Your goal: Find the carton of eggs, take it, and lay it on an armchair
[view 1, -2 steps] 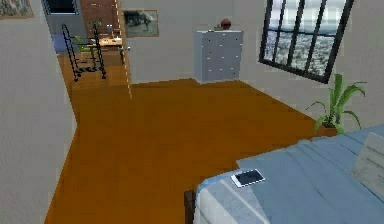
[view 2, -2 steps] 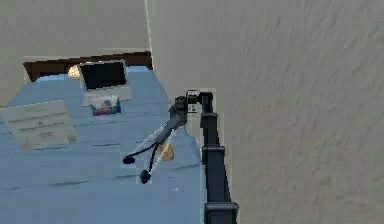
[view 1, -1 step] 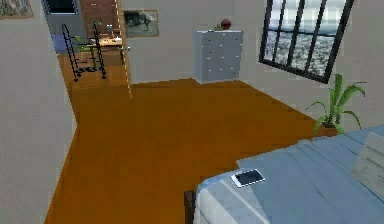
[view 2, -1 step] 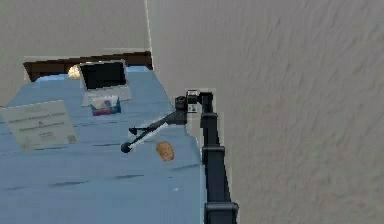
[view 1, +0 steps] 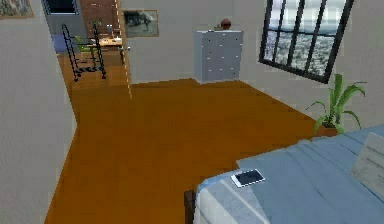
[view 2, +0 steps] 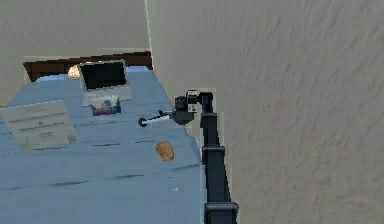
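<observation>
In the arm side view my arm point(view 2: 212, 150) rises along the edge of a blue bed point(view 2: 100, 175). The gripper point(view 2: 150, 121) points toward that view's left, over the bedcover. Only bare bedcover lies at and behind its far end, so it holds nothing. A small tan oval thing point(view 2: 165, 151) lies on the cover just below the gripper. An open laptop point(view 2: 104, 78) stands near the dark headboard point(view 2: 50, 66), with a small box point(view 2: 105, 105) in front of it.
A white sheet point(view 2: 40, 125) lies on the bed. In the forward view the bed corner point(view 1: 300, 190) carries a phone point(view 1: 248, 178). Past the orange wood floor point(view 1: 160, 130) stand a white dresser point(view 1: 218, 55), a window point(view 1: 300, 35), a potted plant point(view 1: 338, 105) and a doorway point(view 1: 90, 45).
</observation>
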